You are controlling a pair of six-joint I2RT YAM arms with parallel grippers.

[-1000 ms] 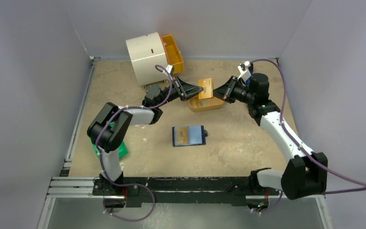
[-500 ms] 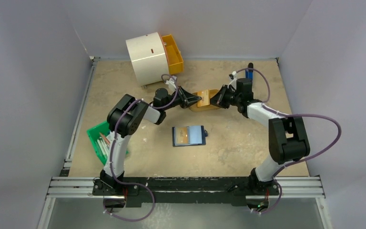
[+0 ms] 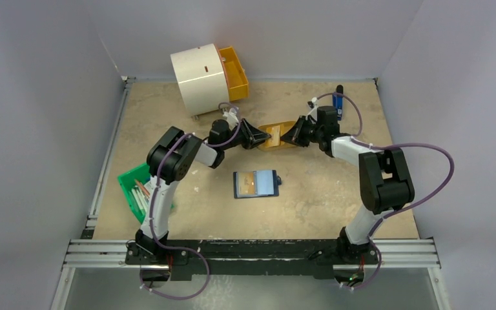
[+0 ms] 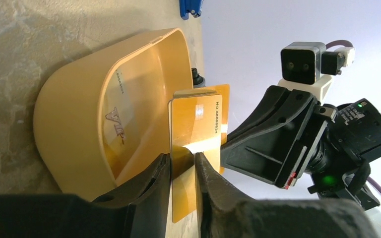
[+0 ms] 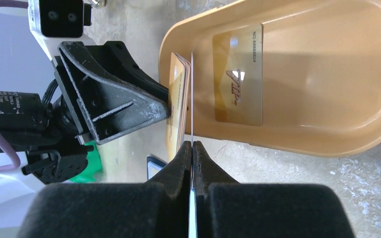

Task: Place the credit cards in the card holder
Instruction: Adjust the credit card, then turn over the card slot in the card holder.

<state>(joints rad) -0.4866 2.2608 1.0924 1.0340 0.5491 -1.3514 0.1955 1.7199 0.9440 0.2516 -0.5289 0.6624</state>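
Observation:
Over the orange tray (image 5: 327, 99), my two grippers meet around upright tan credit cards. My right gripper (image 5: 192, 145) is shut on one thin card (image 5: 192, 94), seen edge-on. My left gripper (image 4: 182, 158) stands slightly open; a card (image 4: 196, 124) leans on one of its fingers (image 4: 154, 178), with a gap to the other. From above the cards (image 3: 274, 133) sit between the left gripper (image 3: 263, 136) and the right gripper (image 3: 287, 135). Another card (image 5: 238, 74) lies flat in the tray. The navy card holder (image 3: 256, 183) lies open on the table's middle with a card (image 3: 248, 183) in it.
A white drum with an orange drawer (image 3: 201, 76) stands at the back left. A green box (image 3: 135, 194) sits by the left arm's base. A small blue object (image 3: 339, 102) lies at the back right, behind the right arm.
Both grippers came down with the cards from above the tray to just over it. My left gripper's jaws have parted a little; the right gripper stays shut.

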